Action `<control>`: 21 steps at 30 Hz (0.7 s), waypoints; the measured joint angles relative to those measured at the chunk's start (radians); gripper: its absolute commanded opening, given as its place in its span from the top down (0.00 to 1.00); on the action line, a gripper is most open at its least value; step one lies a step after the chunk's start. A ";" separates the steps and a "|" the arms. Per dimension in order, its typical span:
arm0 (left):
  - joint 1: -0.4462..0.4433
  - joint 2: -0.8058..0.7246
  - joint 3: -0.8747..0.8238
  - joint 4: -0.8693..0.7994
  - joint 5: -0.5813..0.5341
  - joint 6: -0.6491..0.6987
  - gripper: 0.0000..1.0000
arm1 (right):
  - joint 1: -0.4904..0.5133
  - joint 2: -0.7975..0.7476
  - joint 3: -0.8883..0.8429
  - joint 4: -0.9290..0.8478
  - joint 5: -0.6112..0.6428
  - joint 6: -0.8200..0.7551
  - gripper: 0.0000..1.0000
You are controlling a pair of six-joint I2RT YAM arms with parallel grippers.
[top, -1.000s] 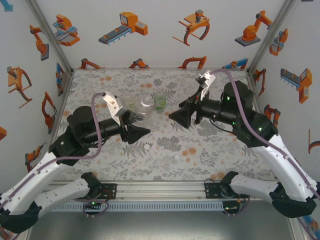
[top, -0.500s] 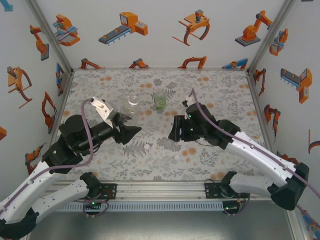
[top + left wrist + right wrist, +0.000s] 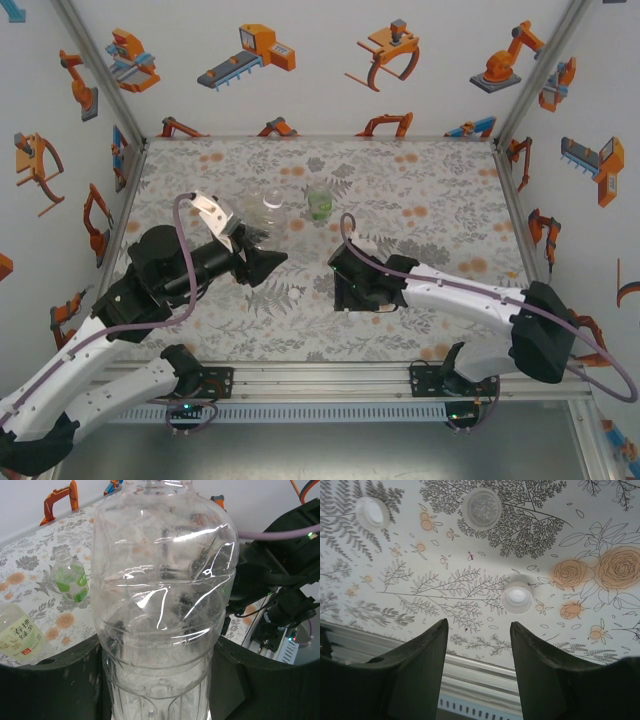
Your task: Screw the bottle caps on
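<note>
Clear dented plastic sits between the dark fingers of the left gripper [image 3: 157, 695]. It is clamped on the colourless bottle [image 3: 160, 595], held just left of the green bottle [image 3: 320, 204], with the same grip as a second ago but drawn a little further from it. The larger change is the right gripper [image 3: 479, 630]. A second ago it hung raised just right of the green bottle; it has since swung down to that bottle's near side and points at the table [image 3: 600, 520], jaws apart with nothing between them. Three white bottle caps [image 3: 518, 599] lie loose there, one just ahead of the fingertips, so a cap pick-up looks next. The green bottle's neck is uncapped. Beside it, the pale yellow-green bottle [image 3: 15, 637] carries green East Asian characters I cannot read reliably.
</note>
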State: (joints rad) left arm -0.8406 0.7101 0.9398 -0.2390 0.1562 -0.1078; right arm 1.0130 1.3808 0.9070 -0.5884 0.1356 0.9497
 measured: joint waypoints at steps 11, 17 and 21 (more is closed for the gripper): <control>0.000 -0.005 -0.007 0.007 -0.001 -0.003 1.00 | 0.021 0.094 0.003 -0.051 0.077 0.039 0.54; 0.000 -0.004 -0.008 0.007 -0.005 -0.004 1.00 | 0.021 0.119 0.023 -0.059 0.094 0.048 0.54; 0.000 -0.004 -0.013 0.007 -0.007 -0.004 1.00 | 0.021 0.133 0.023 -0.059 0.094 0.049 0.54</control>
State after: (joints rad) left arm -0.8410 0.7063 0.9268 -0.2321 0.1490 -0.1116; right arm 1.0340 1.5135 0.9298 -0.6476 0.2298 0.9989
